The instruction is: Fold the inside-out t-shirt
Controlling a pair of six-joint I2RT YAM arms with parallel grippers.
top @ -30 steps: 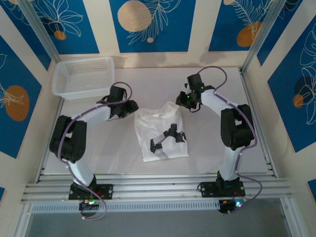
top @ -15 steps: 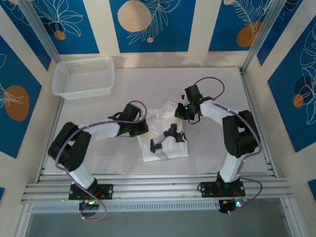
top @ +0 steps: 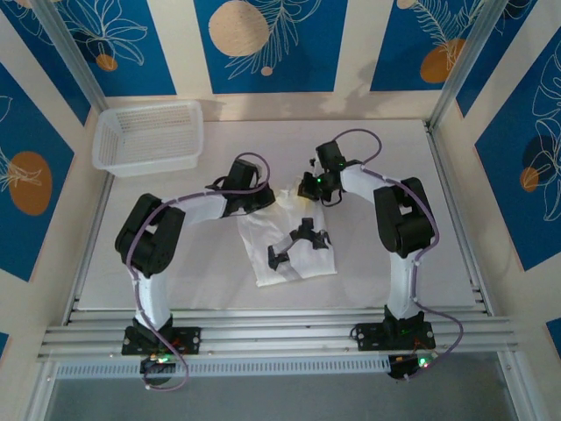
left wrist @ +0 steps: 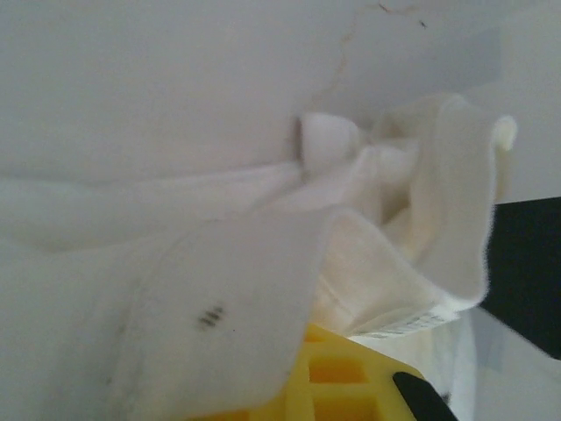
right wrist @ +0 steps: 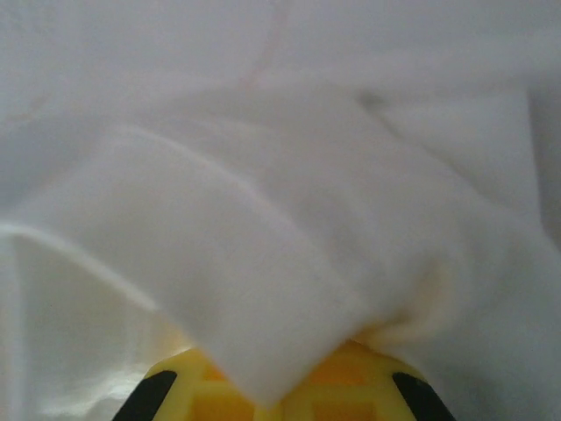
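Left hand (top: pixel 261 200) and right hand (top: pixel 307 188), as I see them, are each clamped on the far edge of the inside-out t-shirt (top: pixel 263 241) lying on the worktop (top: pixel 175 254).

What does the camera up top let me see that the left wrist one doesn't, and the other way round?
Overhead: the whole layout. The basket sits at the table's far left corner, and the shirt lies mid-table with a black print on it. The left gripper and right gripper are at its far edge.
Left wrist: fine detail. Bunched folds, a small printed label, a few dark stitches, and a yellow finger under the cloth.
Both: the white shirt, pinched by the left gripper.
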